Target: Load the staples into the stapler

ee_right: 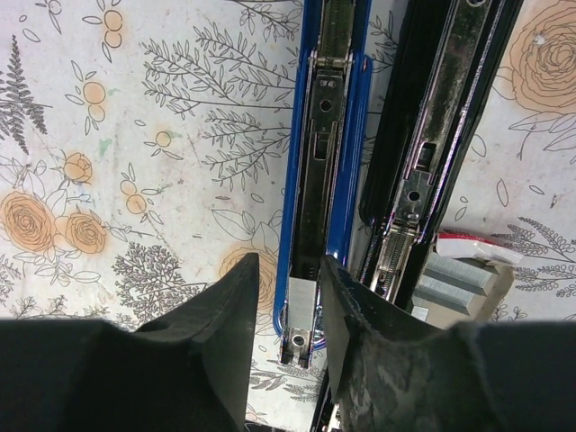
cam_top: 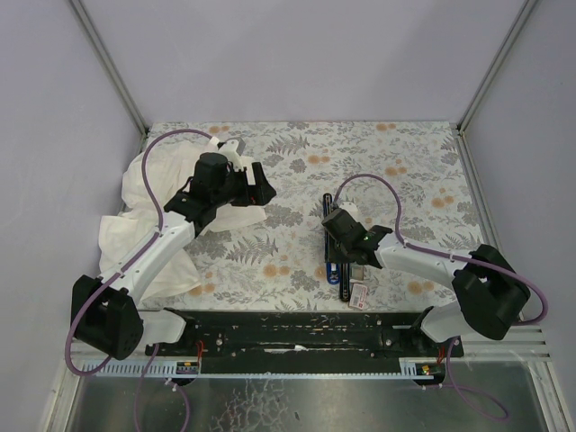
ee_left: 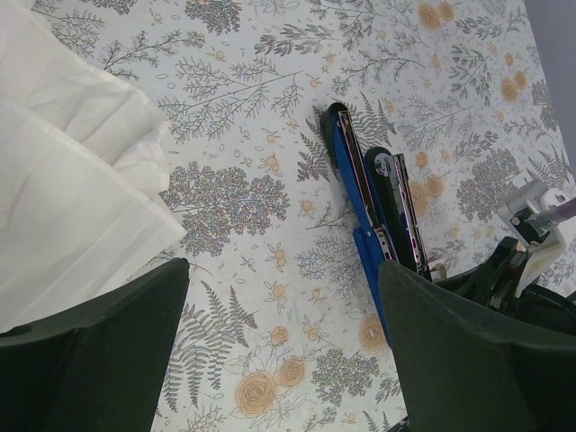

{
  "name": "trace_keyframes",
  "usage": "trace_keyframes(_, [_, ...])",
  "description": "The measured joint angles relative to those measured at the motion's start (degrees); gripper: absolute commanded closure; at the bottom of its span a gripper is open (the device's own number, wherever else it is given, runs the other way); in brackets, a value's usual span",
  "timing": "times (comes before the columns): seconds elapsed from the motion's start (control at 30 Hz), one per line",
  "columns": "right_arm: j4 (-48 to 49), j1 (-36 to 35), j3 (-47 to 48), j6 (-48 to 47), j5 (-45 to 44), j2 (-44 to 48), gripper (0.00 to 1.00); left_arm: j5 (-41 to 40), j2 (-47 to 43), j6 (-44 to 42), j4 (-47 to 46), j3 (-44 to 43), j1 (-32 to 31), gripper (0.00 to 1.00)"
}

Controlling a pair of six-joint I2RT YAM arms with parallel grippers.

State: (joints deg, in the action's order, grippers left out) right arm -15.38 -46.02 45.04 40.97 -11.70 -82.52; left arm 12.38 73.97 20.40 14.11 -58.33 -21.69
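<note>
Loading step: by my reading, staples are going into the stapler, which lies opened flat on the table, its blue half channel-up beside its black half.
Right arm: the right gripper straddles the near end of the blue half, fingers a little apart and clamped on nothing that shows.
Between the fingertips: a pale grey piece sits in the channel's end; whether it is a strip of staples or the stapler's own pusher, I cannot tell.
Left arm: the left gripper hangs with its fingers wide apart and empty, well apart from the stapler and near the white cloth.
Doing it well: keep the strip in line with the channel, legs down and flat between the walls. Let go only once it is seated, then lift straight up. Nothing pins the blue half, so a sideways nudge could shift it.
Box: the small white box with a red label lies just beside the black half. It is open, with grey strips of staples side by side inside.
Channel: further along, the blue half shows bare metal and no strip.
</note>
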Motion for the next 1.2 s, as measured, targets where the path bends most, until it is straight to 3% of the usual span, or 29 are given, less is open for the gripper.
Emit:
trace_keyframes(0.13, [-0.28, 0.0, 0.11, -0.02, 0.46, 0.39, 0.53, 0.0, 0.0, 0.0, 0.0, 0.0, 0.0, 0.14])
trace_keyframes(0.6, [-4.28, 0.28, 1.99, -2.27, -1.18, 3.91, 0.53, 0.04, 0.0, 0.0, -0.02, 1.03, 0.02, 0.15])
trace_keyframes(0.73, [-5.77, 2.67, 1.16, -3.21, -0.59, 8.92, 0.53, 0.61, -0.11, 0.04, -0.46, 2.16, 0.02, 0.15])
trace_keyframes(0.97, [-6.21, 12.9, -6.97, -3.93, 2.67, 17.25, 0.59, 1.57, -0.11, 0.09, -0.5, 3.1, 0.02, 0.15])
trace_keyframes(1.2, [-6.43, 13.55, -9.7, -3.89, 5.9, 14.99, 0.66, 1.75, 0.44, 0.11, -0.48, 3.1, 0.02, 0.15])
